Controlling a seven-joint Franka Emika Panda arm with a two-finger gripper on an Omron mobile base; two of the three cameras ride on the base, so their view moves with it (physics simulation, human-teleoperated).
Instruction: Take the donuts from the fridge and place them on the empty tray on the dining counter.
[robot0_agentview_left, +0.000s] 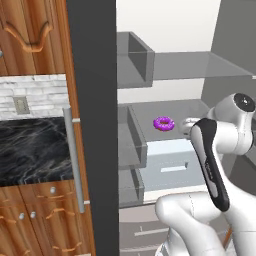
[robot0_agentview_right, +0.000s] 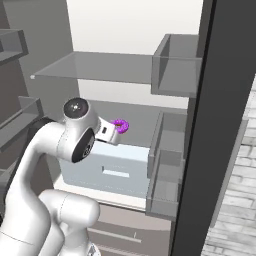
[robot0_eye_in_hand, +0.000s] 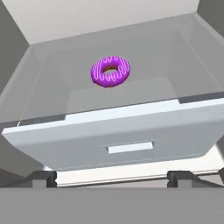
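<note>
Inside the open silver-grey fridge (robot0_agentview_left: 92, 125), a small glossy purple-magenta ring donut (robot0_eye_in_hand: 110, 71) with thin white icing lines lies flat on a smooth translucent grey shelf (robot0_eye_in_hand: 175, 65), bare all round it. Below sits a pale blue-white drawer (robot0_eye_in_hand: 131, 140) with a slot handle. The two-finger gripper (robot0_eye_in_hand: 111, 178) hangs short of the shelf edge, dark tips spread wide, holding nothing. White back wall behind.
</note>
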